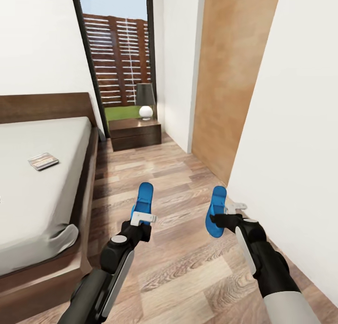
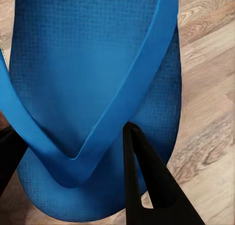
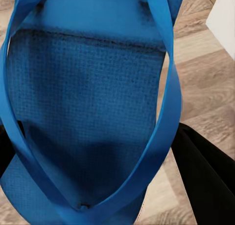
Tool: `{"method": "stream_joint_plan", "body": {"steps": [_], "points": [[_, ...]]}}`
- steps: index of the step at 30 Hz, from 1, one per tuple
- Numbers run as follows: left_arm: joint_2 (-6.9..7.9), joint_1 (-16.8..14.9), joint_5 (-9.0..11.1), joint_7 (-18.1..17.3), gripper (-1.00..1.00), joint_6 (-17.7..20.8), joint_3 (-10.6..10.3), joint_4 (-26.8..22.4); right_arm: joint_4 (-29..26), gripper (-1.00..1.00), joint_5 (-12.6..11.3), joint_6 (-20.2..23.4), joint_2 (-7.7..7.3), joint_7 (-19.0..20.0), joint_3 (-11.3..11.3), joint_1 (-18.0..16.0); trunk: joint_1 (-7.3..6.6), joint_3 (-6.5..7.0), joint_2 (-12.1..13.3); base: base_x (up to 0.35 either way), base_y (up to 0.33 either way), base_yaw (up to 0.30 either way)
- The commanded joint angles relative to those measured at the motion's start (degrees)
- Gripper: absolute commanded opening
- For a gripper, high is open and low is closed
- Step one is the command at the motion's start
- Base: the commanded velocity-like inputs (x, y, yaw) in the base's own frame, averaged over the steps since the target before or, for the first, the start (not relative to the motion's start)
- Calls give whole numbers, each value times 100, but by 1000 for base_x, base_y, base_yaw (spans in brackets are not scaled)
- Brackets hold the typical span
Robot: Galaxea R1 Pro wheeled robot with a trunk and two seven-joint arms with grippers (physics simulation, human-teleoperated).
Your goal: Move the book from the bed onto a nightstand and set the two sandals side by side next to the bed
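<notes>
Each gripper carries a bright-blue sandal above the wood floor beside the bed [image 1: 87, 173]. My left gripper [image 1: 142, 216] is shut on one sandal [image 1: 143, 197], whose sole and strap show close up [image 2: 88, 63] with a black finger [image 2: 147, 186] across its edge. My right gripper [image 1: 220, 218] is shut on the other sandal [image 1: 216, 211], and its straps [image 3: 88, 112] run between black fingers [image 3: 205, 176]. The book [image 1: 43, 161] lies flat on the grey mattress. A dark nightstand [image 1: 134, 132] with a lamp [image 1: 145, 101] stands by the headboard, beneath the window.
A white wall [image 1: 291, 127] runs close along my right arm, with a brown panel [image 1: 225, 80] further ahead. The strip of plank floor [image 1: 178, 267] between bed and wall leads to the nightstand. A tall dark-framed window [image 1: 117, 47] shows a slatted fence.
</notes>
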Motion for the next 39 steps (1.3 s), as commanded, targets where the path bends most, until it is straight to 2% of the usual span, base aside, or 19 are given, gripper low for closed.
{"method": "stream_joint_plan", "body": {"steps": [1, 17, 39], "points": [[-1, -5, 13, 51, -100, 29, -10, -5, -7, -100, -10, 27, -3, 11, -1, -1, 2, -2, -2, 283, -199, 255], [-1, -5, 5, 50, -100, 29, -17, -1, -8, -100, -7, 36, -3, 11, 0, -1, 2, 13, -2, 292, -178, 253], [-1, -5, -1, 51, -100, 29, -17, -3, -10, -100, -6, 32, -3, 22, 9, -1, 2, 13, -2, 315, -119, 9]]}}
